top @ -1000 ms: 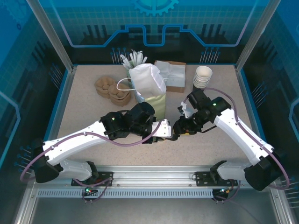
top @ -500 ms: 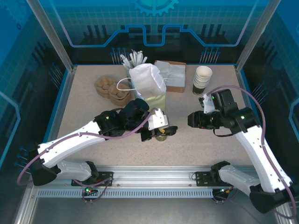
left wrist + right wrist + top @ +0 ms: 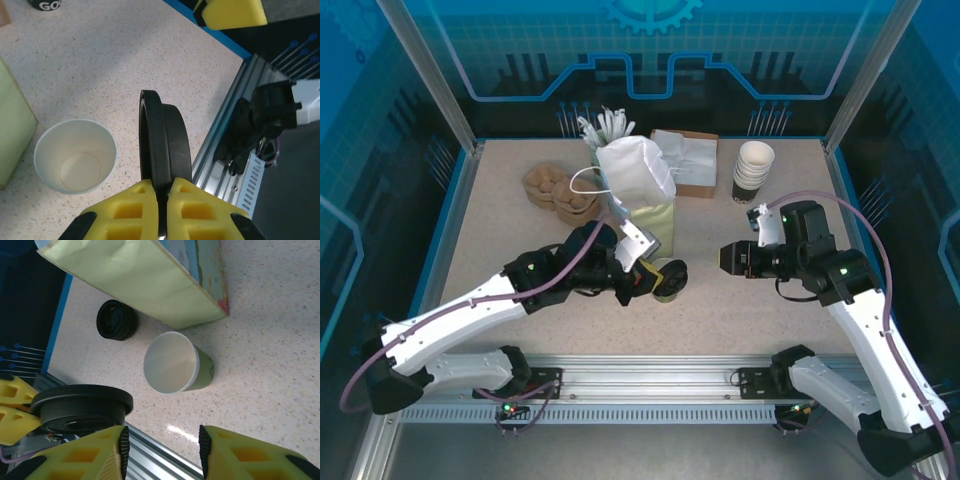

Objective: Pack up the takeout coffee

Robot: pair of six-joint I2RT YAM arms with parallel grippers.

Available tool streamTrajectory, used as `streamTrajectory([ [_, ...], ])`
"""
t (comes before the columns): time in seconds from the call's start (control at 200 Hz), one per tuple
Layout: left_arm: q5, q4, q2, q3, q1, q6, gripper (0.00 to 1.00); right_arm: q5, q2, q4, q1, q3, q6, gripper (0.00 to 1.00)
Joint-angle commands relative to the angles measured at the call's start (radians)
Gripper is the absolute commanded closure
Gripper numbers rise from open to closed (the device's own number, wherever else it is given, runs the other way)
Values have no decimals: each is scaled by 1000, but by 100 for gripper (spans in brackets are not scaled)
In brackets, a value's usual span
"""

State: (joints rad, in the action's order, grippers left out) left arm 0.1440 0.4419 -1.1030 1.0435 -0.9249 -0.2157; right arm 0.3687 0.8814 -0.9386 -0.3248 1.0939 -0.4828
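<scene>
I see the little green cup (image 3: 172, 362) standing straight up on the worktop (image 3: 270, 330) beside the bag (image 3: 140, 275), white inside, open mouth up. My left tool (image 3: 162, 187) pinches the black lid (image 3: 165, 145) on its edge. My right tool (image 3: 161, 440) gapes empty.

Everything's looking bright and evenly lit from overhead, so the arms (image 3: 860, 310) are only throwing soft, fuzzy shadows on the speckled table (image 3: 720, 310), with the blue walls (image 3: 770, 60) glowing behind. Up close, the left gripper (image 3: 159, 192) is going a bit soft near the lens, while the black lid (image 3: 167, 145) it's pinching is coming out sharp with a dull sheen. In the right wrist view, a small white glare spot is showing on the table by the metal rail (image 3: 165, 460).
</scene>
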Motion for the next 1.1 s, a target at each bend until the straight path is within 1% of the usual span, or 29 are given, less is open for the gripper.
streamTrajectory([
  [0.0, -27, -89, 52, -72, 40, -215, 92, 54, -19, 74, 14, -29, -26, 58],
  [0.185, -7, -219, 117, -212, 84, -378, 92, 73, -27, 132, 13, -77, -70, 57],
  [0.305, 42, -347, 136, -310, 115, -484, 92, 85, -27, 167, 14, -101, -98, 57],
  [0.375, 49, -402, 137, -348, 125, -528, 93, 100, -27, 196, 14, -116, -103, 57],
  [0.51, 66, -495, 127, -397, 138, -586, 93, 107, -1, 245, 15, -149, -106, 57],
  [0.58, 72, -513, 116, -406, 147, -607, 93, 118, 21, 284, 19, -171, -105, 57],
  [0.675, 120, -591, 107, -430, 168, -653, 93, 139, 63, 355, 31, -208, -117, 58],
  [0.795, 135, -627, 103, -453, 192, -705, 92, 191, 102, 435, 35, -260, -111, 58],
  [0.855, 153, -646, 96, -454, 203, -725, 91, 195, 106, 462, 43, -276, -98, 58],
  [1.021, 163, -699, 79, -478, 204, -774, 91, 246, 122, 547, 92, -327, -96, 57],
  [1.096, 158, -713, 65, -488, 205, -795, 91, 255, 137, 579, 105, -343, -93, 59],
])
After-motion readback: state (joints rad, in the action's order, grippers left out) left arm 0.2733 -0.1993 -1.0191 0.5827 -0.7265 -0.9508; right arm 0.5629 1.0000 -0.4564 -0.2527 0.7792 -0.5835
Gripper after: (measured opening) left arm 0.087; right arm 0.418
